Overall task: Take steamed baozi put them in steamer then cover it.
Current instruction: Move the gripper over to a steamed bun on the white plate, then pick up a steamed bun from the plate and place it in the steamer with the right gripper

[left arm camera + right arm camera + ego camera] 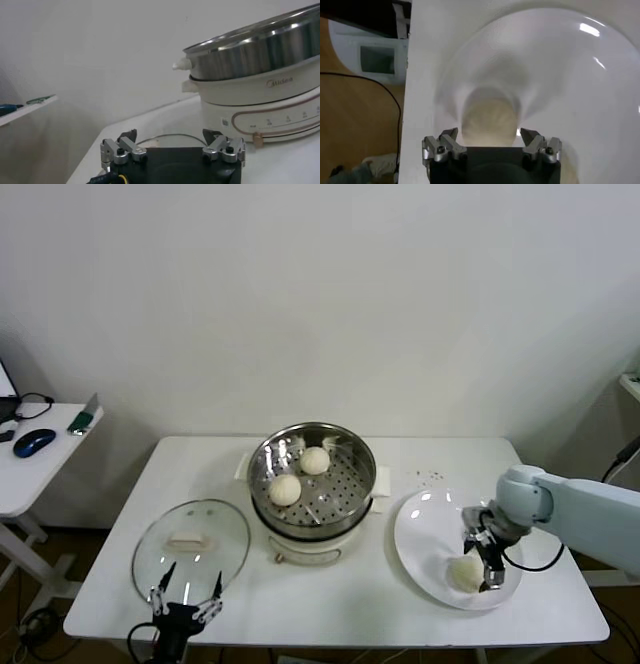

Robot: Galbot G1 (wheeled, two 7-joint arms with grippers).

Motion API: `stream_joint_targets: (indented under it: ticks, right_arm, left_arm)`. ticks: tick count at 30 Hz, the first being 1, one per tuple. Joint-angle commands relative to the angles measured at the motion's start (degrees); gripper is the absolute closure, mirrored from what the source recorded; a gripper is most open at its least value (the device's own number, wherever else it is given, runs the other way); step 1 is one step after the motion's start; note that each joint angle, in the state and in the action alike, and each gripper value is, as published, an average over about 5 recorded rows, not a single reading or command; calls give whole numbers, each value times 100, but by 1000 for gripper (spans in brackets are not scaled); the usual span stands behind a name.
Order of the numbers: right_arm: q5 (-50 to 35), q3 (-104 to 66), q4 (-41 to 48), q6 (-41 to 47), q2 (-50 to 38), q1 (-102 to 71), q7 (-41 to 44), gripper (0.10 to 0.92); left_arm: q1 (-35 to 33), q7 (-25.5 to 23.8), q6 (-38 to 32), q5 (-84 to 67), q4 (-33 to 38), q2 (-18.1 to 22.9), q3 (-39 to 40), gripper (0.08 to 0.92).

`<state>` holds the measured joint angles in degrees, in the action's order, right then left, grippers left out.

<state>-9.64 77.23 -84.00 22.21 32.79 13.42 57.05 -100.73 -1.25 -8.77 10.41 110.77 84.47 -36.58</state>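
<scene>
Baozi number three (464, 572) lies nearest us on the white plate (420, 519) at the right end of the tabletop (330, 594), and our right gripper (484, 564) is down over it. In the right wrist view that bun (489, 122) sits just ahead of the open fingers (536, 142), one on each side, not yet touching it; we judge they are spread this way so they can close on its widest part. At the near left edge our left gripper (186, 602) waits with its fingers (125, 150) open too, just short of the glass lid (190, 546), which lies flat on the tabletop beside the steamer (311, 476). Parking there makes sense to us: the lid is the last thing needed. Farther back, in the middle, two buns (285, 489) (315, 460) already rest on the steamer's perforated floor, near each other with room beside them. We see part of a fourth bun on the plate.
</scene>
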Motion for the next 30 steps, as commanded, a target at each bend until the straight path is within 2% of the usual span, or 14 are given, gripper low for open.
stream_joint_targets:
  ticks: [1,9,14,23,30]
  right_arm:
    - [107,-170,150,-11,123,-272,-16,221]
    - [86,-142,176,-54,175,-196,3,325]
    - [85,22,231,-392,226,225,81,353]
    - [346,1278,452,-2751,1250,2941,714,355]
    - [531,1625,537,-4544,2154,4204,755,360]
  left_arm:
    - [-6,2,-12,11,-36,7,6,177]
    - [9,6,-1,44,-27,-33,11,177]
    - [7,5,2,43,-16,-40,13,177]
    - [-9,5,32,104,35,-42,51,177]
    - [-48,-7,62,162,76,-105,68,177]
